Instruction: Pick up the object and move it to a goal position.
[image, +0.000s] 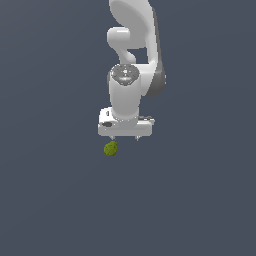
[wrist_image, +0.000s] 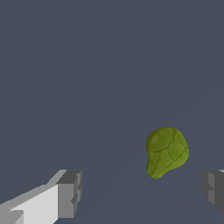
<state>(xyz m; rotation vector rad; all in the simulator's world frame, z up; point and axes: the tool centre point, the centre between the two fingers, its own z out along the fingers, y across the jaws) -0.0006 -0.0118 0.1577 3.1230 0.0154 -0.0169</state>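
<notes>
- Exterior view: the lump (image: 110, 148) lies on the plain grey desk (image: 50, 200), just below the hand (image: 124, 138) as pictured and toward the view's left of its middle. It is far smaller than the hand, so I judge it light. The fingertips barely show under the white body; from here I cannot tell how far apart they stand.
- Exterior view: it looks olive-green, roundish, with one end narrowing like a pear.
- Wrist view: the hand (wrist_image: 142, 192) is open, its two grey fingertips (wrist_image: 70, 192) wide apart and holding nothing. The lump (wrist_image: 166, 151) sits between them but nearer one tip, and touches neither.
- Wrist view: its skin is mottled green with dark crease lines, bulging at one end and tapering at the other. It looks stiff rather than soft, and its rounded sides could slip or roll under a pinch. I would take it across the broad belly, not the narrow end, with the hand centred over it first.
</notes>
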